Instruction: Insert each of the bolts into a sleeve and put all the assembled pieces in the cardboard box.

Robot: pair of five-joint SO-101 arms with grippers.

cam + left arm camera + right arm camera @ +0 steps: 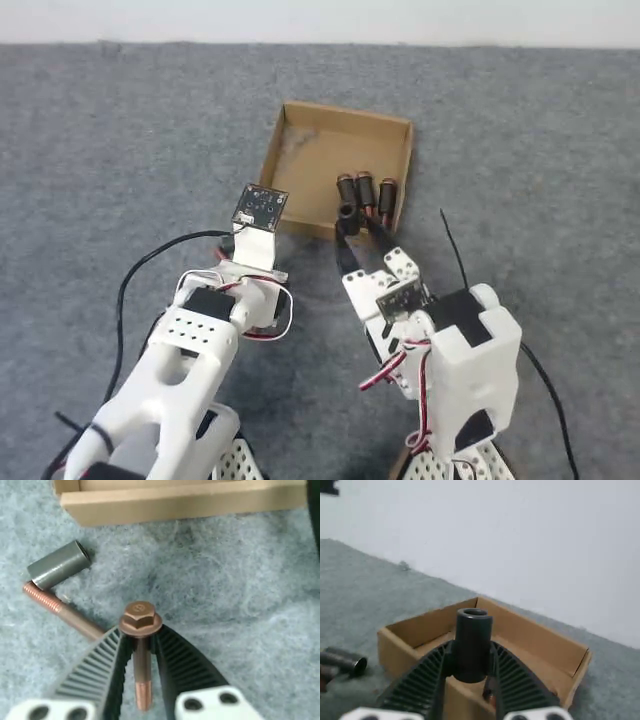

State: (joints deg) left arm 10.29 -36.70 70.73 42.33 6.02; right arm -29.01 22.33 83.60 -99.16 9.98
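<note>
High view: we are counting three assembled pieces (365, 192) lying in the box (345, 113) along one wall, stowed, we judge.

Left wrist: the left tool (141, 639) is pinching a bolt (141, 620) by its shank, head out, likely for mating. A loose bolt (65, 612) and loose sleeve (59, 565) are waiting on the worktop (225, 580) near the box.

Right wrist: the right tool (471, 655) is clamping a sleeve (471, 635) upright, bore open, at the box's near wall.

Lab-like workspace: grey felt tabletop (100, 130), bare white wall (520, 530).
</note>
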